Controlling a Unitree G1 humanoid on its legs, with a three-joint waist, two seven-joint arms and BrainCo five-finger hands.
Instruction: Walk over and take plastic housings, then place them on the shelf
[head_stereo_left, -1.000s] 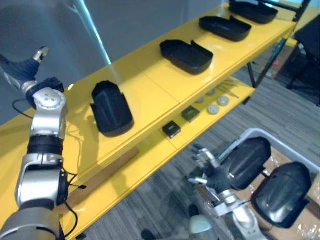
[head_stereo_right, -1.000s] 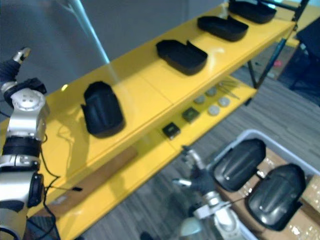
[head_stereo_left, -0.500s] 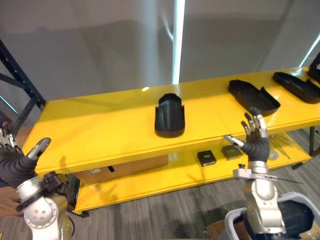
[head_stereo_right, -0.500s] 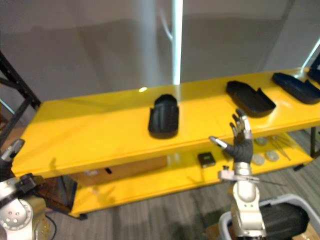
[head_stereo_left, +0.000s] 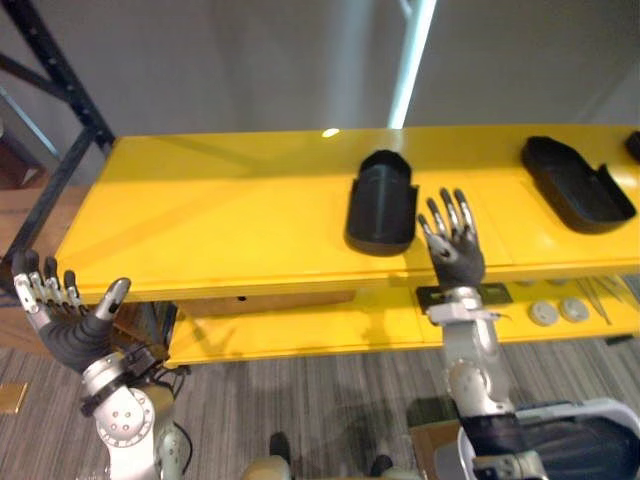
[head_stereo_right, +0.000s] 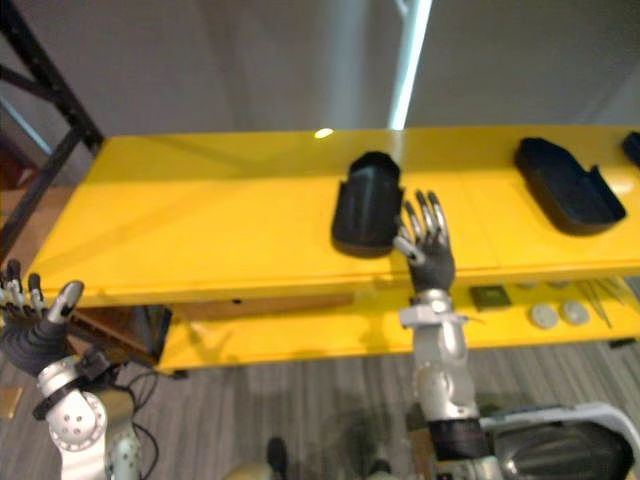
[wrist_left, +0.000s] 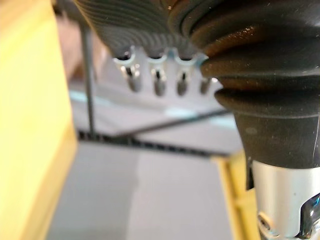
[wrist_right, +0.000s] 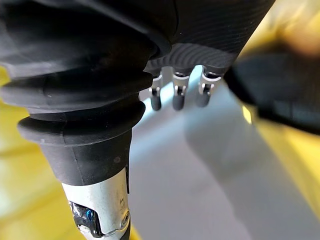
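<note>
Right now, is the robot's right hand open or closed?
Open: the right hand is raised with straight, spread fingers and holds nothing.

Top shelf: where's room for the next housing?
Widest bare stretch: top shelf from its left end to the middle housing. Narrower gap between that and the right housing, past the right hand. Small parts crowd the lower shelf's right end.

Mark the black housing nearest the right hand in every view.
Left eye view: housing on yellow shelf, centre, beside right hand.
Right eye view: centre too, by that hand.
Right wrist view: likely the dark blur beyond the hand.
Left wrist view: yellow shelf edges.
Landmark: the yellow shelf.
</note>
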